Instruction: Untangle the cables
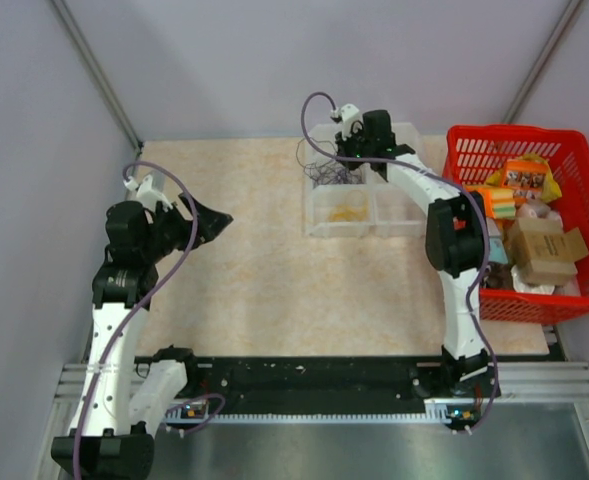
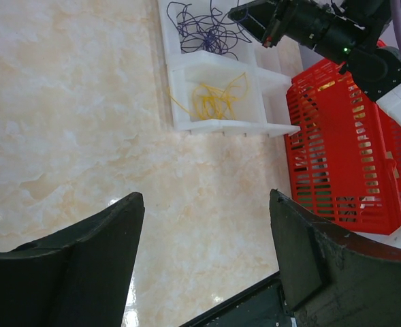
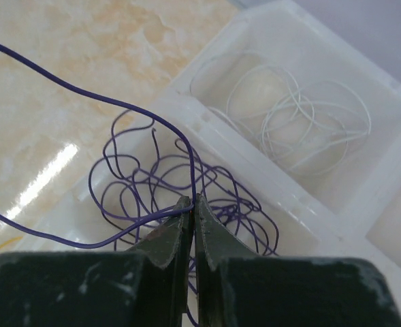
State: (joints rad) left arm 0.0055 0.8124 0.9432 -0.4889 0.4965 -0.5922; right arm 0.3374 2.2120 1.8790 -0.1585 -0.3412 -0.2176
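Right end effector clamped on purple wire, evidently to free it from tangle; left end effector apart.

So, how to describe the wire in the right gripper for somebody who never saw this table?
Find the white plastic divided tray beside the red plastic basket. Its far-left compartment holds thin purple wires; the right gripper pinches one long strand. Neighbouring compartments hold yellow wires or white wires.

Pale lavender walls on 3 sides; beige marbled tabletop; aluminium rail along near edge
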